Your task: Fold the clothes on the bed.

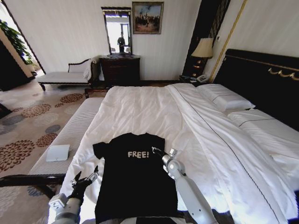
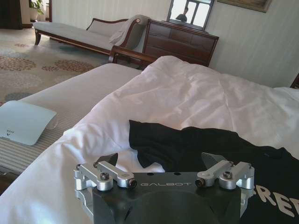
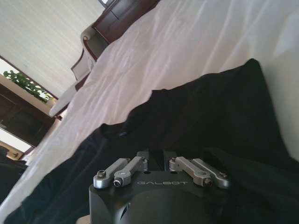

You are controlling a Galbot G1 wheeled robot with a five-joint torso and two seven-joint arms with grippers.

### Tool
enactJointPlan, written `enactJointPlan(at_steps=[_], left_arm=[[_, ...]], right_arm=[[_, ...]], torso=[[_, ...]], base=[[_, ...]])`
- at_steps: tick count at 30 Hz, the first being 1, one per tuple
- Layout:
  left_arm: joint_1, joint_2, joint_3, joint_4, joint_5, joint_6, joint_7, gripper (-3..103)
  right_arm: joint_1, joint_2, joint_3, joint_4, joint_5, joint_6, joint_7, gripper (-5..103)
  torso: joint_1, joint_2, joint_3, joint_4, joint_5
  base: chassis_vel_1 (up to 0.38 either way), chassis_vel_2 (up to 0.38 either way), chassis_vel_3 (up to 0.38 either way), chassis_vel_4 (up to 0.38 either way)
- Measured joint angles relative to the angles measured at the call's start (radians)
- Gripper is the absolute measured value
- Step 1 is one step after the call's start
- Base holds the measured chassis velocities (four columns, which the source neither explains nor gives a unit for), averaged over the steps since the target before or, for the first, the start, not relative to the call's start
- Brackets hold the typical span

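Head view takes in the bed [image 1: 140,109], white-sheeted, with the black T-shirt [image 1: 133,179] spread flat on its near end, "FREE!" lettering up. At the shirt's right side, the right gripper [image 1: 157,151] sits over the right sleeve, jaws nearly closed, gripping nothing that I can make out. Near the left edge, the left gripper [image 1: 85,179] hovers spread wide and empty.

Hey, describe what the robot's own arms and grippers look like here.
The right arm is a smooth pale grey tube with a silver metal wrist joint. The left gripper and right gripper each have a black body marked GALBOT in pale letters, with silver bolted linkage bars. The left gripper has dark fingers.
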Motion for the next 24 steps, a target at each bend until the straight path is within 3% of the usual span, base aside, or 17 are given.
enactJointPlan(at_steps=[2, 4, 7, 8, 13, 14, 19, 20, 22, 24], left_arm=[[-0.003, 0.000, 0.006, 0.001, 0.000, 0.000, -0.001, 100], [-0.006, 0.000, 0.010, 0.002, 0.000, 0.001, -0.002, 100], [-0.016, -0.007, 0.024, 0.001, 0.002, 0.003, -0.008, 100], [-0.016, -0.007, 0.024, 0.001, 0.002, 0.003, -0.008, 100], [-0.022, -0.022, 0.038, 0.007, 0.006, 0.004, -0.008, 100], [-0.022, -0.022, 0.038, 0.007, 0.006, 0.004, -0.008, 100], [-0.067, -0.006, 0.059, 0.054, 0.017, 0.003, -0.014, 100], [-0.067, -0.006, 0.059, 0.054, 0.017, 0.003, -0.014, 100], [-0.099, 0.012, 0.059, 0.078, -0.026, 0.007, -0.016, 100], [-0.152, 0.036, 0.055, 0.107, -0.086, 0.021, -0.026, 100]], right_arm=[[-0.022, -0.004, -0.019, 0.089, 0.033, -0.019, 0.021, 29], [-0.033, -0.011, -0.030, 0.130, 0.038, -0.024, 0.026, 29], [-0.083, -0.041, -0.040, 0.237, 0.039, -0.034, 0.030, 45], [-0.083, -0.041, -0.040, 0.237, 0.039, -0.034, 0.030, 45], [-0.172, -0.082, 0.074, 0.279, -0.027, 0.026, -0.001, 67], [-0.172, -0.082, 0.074, 0.279, -0.027, 0.026, -0.001, 67], [-0.271, -0.095, 0.176, 0.244, -0.196, 0.127, -0.030, 89], [-0.271, -0.095, 0.176, 0.244, -0.196, 0.127, -0.030, 89], [-0.325, -0.093, 0.210, 0.243, -0.261, 0.157, -0.042, 97], [-0.370, -0.087, 0.242, 0.254, -0.293, 0.172, -0.047, 99]], torso=[[0.000, 0.000, 0.000, 0.0001, 0.0000], [0.000, 0.000, 0.000, 0.0001, -0.0003], [0.000, 0.000, 0.000, 0.0002, -0.0003], [0.000, 0.000, 0.000, 0.0002, -0.0003], [0.000, 0.000, 0.000, -0.0001, 0.0001], [0.000, 0.000, 0.000, -0.0001, 0.0001], [0.000, 0.000, 0.000, -0.0001, 0.0001], [0.000, 0.000, 0.000, -0.0001, 0.0001], [0.000, 0.000, 0.000, 0.0000, 0.0002], [0.000, 0.000, 0.000, 0.0001, 0.0001]], base=[[0.000, 0.000, 0.000, 0.000], [0.000, 0.000, 0.000, 0.000], [0.000, 0.000, 0.000, 0.000], [0.000, 0.000, 0.000, 0.000], [0.000, 0.000, 0.000, 0.000], [0.000, 0.000, 0.000, 0.000], [0.000, 0.000, 0.000, 0.000], [0.000, 0.000, 0.000, 0.000], [0.000, 0.000, 0.000, 0.000], [0.000, 0.000, 0.000, 0.000]])
